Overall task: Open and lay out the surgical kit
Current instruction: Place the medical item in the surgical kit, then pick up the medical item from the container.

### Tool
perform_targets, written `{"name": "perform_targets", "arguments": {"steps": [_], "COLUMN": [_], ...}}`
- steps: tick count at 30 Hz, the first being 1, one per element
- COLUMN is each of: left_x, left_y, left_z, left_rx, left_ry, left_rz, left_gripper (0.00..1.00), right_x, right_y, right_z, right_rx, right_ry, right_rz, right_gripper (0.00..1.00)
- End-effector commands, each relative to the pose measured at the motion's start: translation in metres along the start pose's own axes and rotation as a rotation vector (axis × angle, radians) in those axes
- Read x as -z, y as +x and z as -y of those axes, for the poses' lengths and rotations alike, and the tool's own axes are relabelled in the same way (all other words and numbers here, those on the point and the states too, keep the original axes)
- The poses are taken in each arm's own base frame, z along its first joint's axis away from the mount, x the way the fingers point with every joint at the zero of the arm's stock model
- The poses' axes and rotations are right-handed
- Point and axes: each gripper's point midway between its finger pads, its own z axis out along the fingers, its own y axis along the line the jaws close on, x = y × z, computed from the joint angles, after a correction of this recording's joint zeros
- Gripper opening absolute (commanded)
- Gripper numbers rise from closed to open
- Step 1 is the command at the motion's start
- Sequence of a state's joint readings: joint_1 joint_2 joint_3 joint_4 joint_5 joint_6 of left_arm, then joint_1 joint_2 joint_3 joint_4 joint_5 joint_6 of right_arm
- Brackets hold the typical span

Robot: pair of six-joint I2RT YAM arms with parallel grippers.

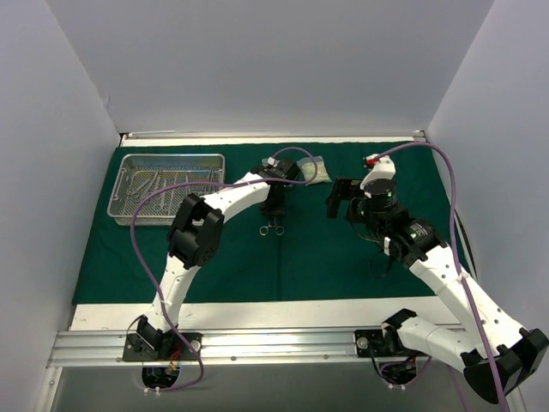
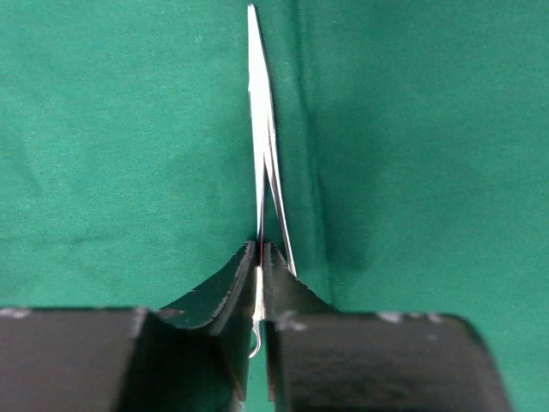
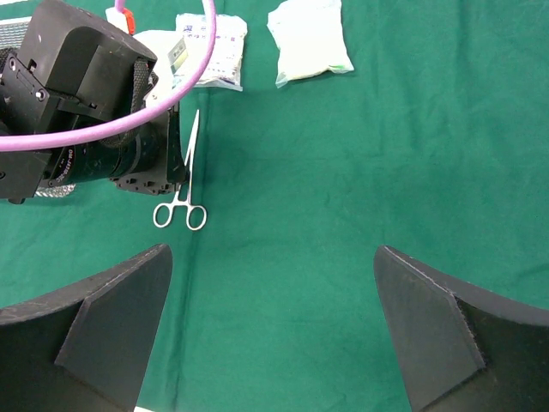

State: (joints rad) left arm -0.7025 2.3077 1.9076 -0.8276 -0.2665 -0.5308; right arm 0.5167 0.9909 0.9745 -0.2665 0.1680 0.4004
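The dark green cloth point(image 1: 257, 266) lies spread flat. The silver mesh tray point(image 1: 129, 211) stands at its back left with several steel clamps point(image 1: 167, 183) inside. My left gripper point(image 1: 274, 204) is shut on one steel clamp point(image 1: 272, 227), held low over the cloth's middle. In the left wrist view the clamp point(image 2: 260, 129) runs forward from the pinched fingertips point(image 2: 276, 257). The right wrist view shows its ring handles point(image 3: 180, 215). Two clear pouches point(image 1: 314, 169) lie at the back; both also show in the right wrist view point(image 3: 210, 47) point(image 3: 310, 39). My right gripper point(image 1: 343, 202) point(image 3: 270, 292) is open and empty.
The cloth's near edge leaves a white table strip point(image 1: 257, 313) in front of the arm bases. White walls close in the left, back and right sides. A purple cable point(image 3: 171, 94) loops over the left wrist.
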Motion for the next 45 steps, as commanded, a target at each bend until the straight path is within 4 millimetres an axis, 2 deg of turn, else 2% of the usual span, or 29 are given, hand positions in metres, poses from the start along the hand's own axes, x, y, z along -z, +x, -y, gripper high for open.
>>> {"name": "perform_targets", "arguments": {"steps": [1, 7, 11, 14, 16, 18, 19, 21, 22, 24, 25, 26, 27, 28, 29, 31, 33, 34, 37, 42, 45], "left_x": [0.001, 0.026, 0.056, 0.093, 0.108, 0.126, 0.128, 0.141, 0.139, 0.148, 0.144, 0.146, 0.144, 0.138, 0.133, 0.122, 0.101, 0.096, 0.058, 0.027, 0.013], "left_y": [-0.005, -0.019, -0.036, -0.055, -0.067, -0.078, -0.085, -0.093, -0.096, -0.104, -0.102, -0.107, -0.109, -0.106, -0.107, -0.107, -0.102, -0.102, -0.093, -0.088, -0.086], "left_z": [-0.003, -0.013, -0.018, -0.024, -0.032, -0.045, -0.059, -0.082, -0.104, -0.132, -0.146, -0.171, -0.183, -0.195, -0.217, -0.236, -0.261, -0.268, -0.289, -0.307, -0.308], "left_rx": [0.021, -0.010, -0.027, -0.025, -0.003, 0.018, 0.045, 0.067, 0.100, 0.127, 0.138, 0.168, 0.187, 0.201, 0.225, 0.250, 0.285, 0.299, 0.325, 0.336, 0.339], "left_ry": [-0.007, -0.028, -0.016, 0.015, 0.040, 0.064, 0.071, 0.068, 0.053, 0.033, 0.017, -0.003, -0.011, -0.021, -0.034, -0.051, -0.069, -0.072, -0.080, -0.099, -0.089], "left_rz": [0.030, 0.076, 0.124, 0.183, 0.206, 0.236, 0.238, 0.255, 0.249, 0.282, 0.274, 0.289, 0.292, 0.279, 0.272, 0.264, 0.232, 0.224, 0.156, 0.109, 0.088], "left_gripper": [0.22, 0.35, 0.42, 0.47, 0.56, 0.58, 0.64, 0.69, 0.70, 0.71, 0.71, 0.71, 0.70, 0.68, 0.65, 0.59, 0.52, 0.50, 0.46, 0.42, 0.39], "right_x": [0.001, 0.000, 0.001, 0.000, 0.000, -0.002, -0.002, -0.005, -0.006, -0.009, -0.010, -0.013, -0.014, -0.015, -0.018, -0.021, -0.025, -0.026, -0.031, -0.036, -0.038], "right_y": [-0.003, -0.007, -0.012, -0.015, -0.017, -0.017, -0.018, -0.018, -0.017, -0.016, -0.016, -0.015, -0.014, -0.015, -0.013, -0.012, -0.010, -0.010, -0.008, -0.004, -0.003], "right_z": [0.003, -0.001, -0.003, -0.007, -0.009, -0.011, -0.013, -0.014, -0.016, -0.018, -0.018, -0.019, -0.020, -0.021, -0.022, -0.024, -0.025, -0.026, -0.028, -0.030, -0.030], "right_rx": [-0.016, -0.013, -0.010, -0.009, -0.009, -0.007, -0.006, -0.002, -0.001, 0.003, 0.002, 0.004, 0.004, 0.003, 0.005, 0.011, 0.015, 0.015, 0.018, 0.023, 0.025], "right_ry": [0.010, -0.003, -0.009, -0.021, -0.030, -0.039, -0.045, -0.050, -0.055, -0.062, -0.062, -0.065, -0.067, -0.069, -0.070, -0.077, -0.075, -0.078, -0.080, -0.085, -0.082], "right_rz": [0.014, 0.021, 0.030, 0.036, 0.037, 0.033, 0.033, 0.030, 0.025, 0.018, 0.018, 0.014, 0.011, 0.012, 0.005, -0.004, -0.012, -0.014, -0.028, -0.047, -0.052], "right_gripper": [0.99, 0.99, 0.99, 0.99, 0.99, 0.99, 0.99, 0.99, 0.99, 0.98, 0.98, 0.98, 0.98, 0.98, 0.98, 0.98, 0.98, 0.98, 0.98, 0.97, 0.97]}}
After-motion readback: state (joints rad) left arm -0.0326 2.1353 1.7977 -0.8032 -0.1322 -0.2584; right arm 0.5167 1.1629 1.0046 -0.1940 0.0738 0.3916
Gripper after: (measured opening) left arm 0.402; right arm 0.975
